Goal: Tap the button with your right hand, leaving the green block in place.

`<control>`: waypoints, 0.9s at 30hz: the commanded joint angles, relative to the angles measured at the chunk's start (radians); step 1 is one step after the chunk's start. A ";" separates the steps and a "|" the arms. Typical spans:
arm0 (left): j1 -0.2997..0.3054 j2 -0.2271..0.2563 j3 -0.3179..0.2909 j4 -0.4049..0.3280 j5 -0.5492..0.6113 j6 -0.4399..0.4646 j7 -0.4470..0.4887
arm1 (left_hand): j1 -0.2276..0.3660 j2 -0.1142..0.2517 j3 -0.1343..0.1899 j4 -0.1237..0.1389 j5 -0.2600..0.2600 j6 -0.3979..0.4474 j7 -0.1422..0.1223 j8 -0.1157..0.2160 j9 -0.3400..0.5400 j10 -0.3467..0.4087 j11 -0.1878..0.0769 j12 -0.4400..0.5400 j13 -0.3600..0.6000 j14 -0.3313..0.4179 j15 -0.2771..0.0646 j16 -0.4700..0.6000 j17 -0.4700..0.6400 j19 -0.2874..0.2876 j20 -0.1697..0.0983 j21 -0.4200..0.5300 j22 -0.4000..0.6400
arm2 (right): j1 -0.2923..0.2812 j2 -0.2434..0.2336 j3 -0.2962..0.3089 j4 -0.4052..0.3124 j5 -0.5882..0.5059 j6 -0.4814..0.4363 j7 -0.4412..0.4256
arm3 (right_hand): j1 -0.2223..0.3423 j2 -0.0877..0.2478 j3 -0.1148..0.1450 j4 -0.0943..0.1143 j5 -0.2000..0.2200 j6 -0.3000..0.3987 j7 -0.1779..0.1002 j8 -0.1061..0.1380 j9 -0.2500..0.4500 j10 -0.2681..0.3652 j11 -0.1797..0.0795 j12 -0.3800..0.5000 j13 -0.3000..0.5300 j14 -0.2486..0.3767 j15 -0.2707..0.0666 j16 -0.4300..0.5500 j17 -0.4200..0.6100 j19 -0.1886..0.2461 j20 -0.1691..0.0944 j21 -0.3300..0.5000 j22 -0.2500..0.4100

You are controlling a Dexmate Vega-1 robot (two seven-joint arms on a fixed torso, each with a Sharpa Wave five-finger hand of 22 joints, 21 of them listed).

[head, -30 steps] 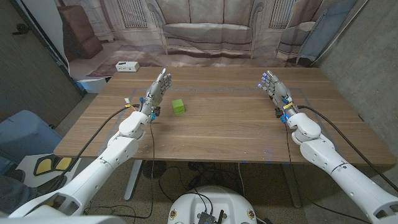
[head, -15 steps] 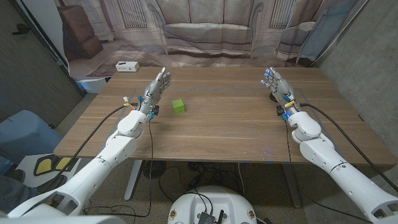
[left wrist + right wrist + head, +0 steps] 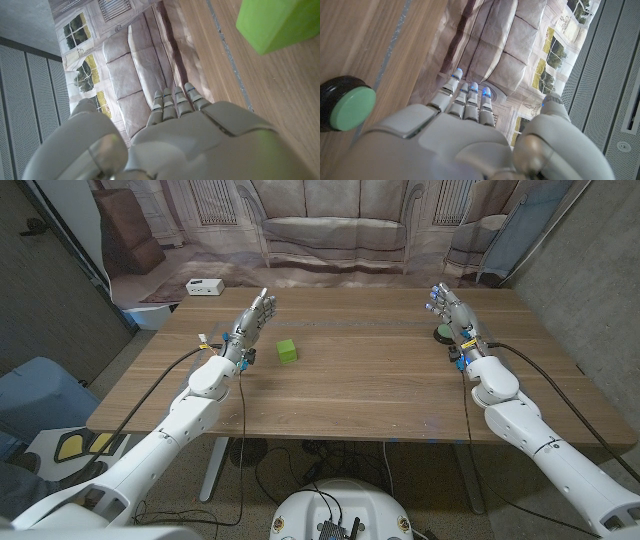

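A green block [image 3: 287, 351] sits on the wooden table [image 3: 360, 390], left of the middle; a corner of the block [image 3: 280, 22] shows in the left wrist view. A button [image 3: 440, 333] with a green cap and black base stands at the far right of the table; the button [image 3: 347, 104] also shows in the right wrist view. My right hand [image 3: 453, 322] is open, fingers straight, just to the right of the button and apart from it. My left hand [image 3: 250, 325] stands open, fingers straight, a short way left of the block.
A small white box [image 3: 204, 287] lies on the table's far left corner. A printed sofa backdrop [image 3: 330, 225] hangs behind the table. Cables run along both forearms. A blue seat [image 3: 35, 395] stands to the left.
My right hand has drifted to the right and slightly away, uncovering the button beside it. The left hand and the green block have stayed put.
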 commanded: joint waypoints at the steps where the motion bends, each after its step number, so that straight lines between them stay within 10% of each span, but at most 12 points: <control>1: 0.006 0.012 0.001 -0.017 0.002 0.013 0.000 | 0.007 -0.001 0.004 -0.003 -0.002 0.009 -0.005 -0.002 0.003 0.004 0.001 0.007 0.002 0.008 0.002 -0.005 0.002 0.001 -0.003 -0.005 0.003 | -0.016 -0.023 0.016 -0.018 -0.056 -0.002 -0.051 | 0.000 0.006 -0.003 -0.001 0.006 0.010 -0.001 0.007 0.005 -0.003 -0.008 0.003 0.006 -0.009 -0.007 -0.004 0.001 -0.001 -0.006 0.000 0.002; 27: 0.037 0.022 -0.004 -0.057 0.020 0.004 0.028 | 0.009 0.002 0.003 -0.008 -0.005 0.011 -0.005 -0.008 0.003 0.004 -0.002 0.004 -0.003 0.011 0.001 -0.011 0.002 0.007 -0.005 -0.016 0.003 | 0.000 -0.066 0.021 -0.016 -0.270 -0.052 -0.206 | 0.010 0.012 0.001 -0.010 0.012 0.035 -0.006 0.008 0.006 0.021 -0.032 0.004 0.008 0.026 -0.033 0.000 -0.003 0.060 -0.024 0.013 0.001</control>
